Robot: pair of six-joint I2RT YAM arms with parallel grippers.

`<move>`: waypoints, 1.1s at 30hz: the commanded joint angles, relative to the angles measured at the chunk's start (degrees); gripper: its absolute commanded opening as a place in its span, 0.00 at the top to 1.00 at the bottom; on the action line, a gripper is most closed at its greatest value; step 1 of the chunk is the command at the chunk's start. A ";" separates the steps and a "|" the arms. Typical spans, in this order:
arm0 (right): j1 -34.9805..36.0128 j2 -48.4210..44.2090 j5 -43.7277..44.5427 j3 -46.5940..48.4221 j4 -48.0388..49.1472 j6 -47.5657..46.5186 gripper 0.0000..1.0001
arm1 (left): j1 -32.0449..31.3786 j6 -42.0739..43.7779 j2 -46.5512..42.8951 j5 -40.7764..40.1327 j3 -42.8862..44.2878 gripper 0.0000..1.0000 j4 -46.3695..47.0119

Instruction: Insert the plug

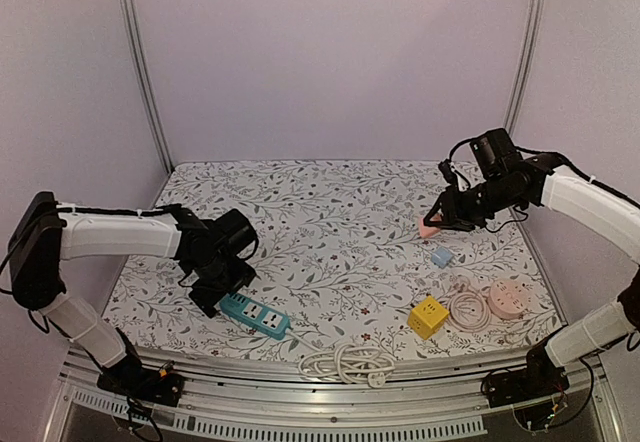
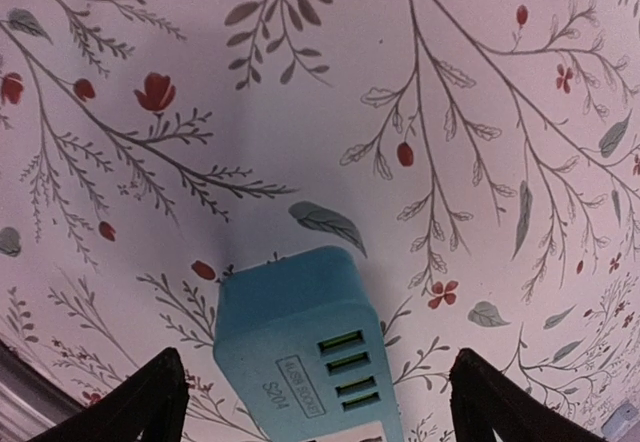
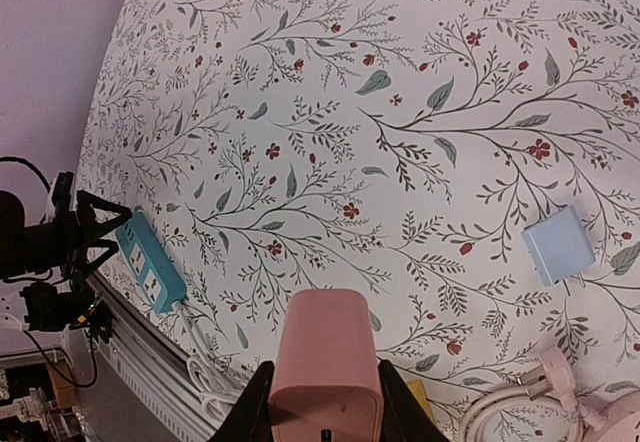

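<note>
Left gripper [image 2: 318, 402]: jaws apart, straddling strip [image 2: 290, 322] end, not touching
Strip: front left – unclamped, may skid under a push
Right gripper [image 3: 322, 402]: clamped on plug [image 3: 325, 337], aloft, far from strip
Risk: prongs hidden – misalignment could jam

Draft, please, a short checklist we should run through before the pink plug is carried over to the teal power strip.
1. Grip on the pink plug by the right gripper: ok, jaws shut on it.
2. The left gripper straddles the teal power strip: ok.
3. Strip clamped steady: not ok, left jaws stand open.
4. Plug pins facing the sockets: cannot tell, pins hidden.
5. Route across the cloth: ok, the blue adapter lies aside.
</note>
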 commanded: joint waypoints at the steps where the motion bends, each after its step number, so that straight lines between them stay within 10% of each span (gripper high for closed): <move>1: 0.23 -1.51 0.65 -1.04 0.05 0.09 1.00 | 0.54 -1.04 2.05 0.93 -0.05 0.10 0.81; 33: 0.21 -1.40 1.12 -1.54 0.14 0.36 1.00 | -2.31 6.99 15.71 0.31 17.24 0.60 1.78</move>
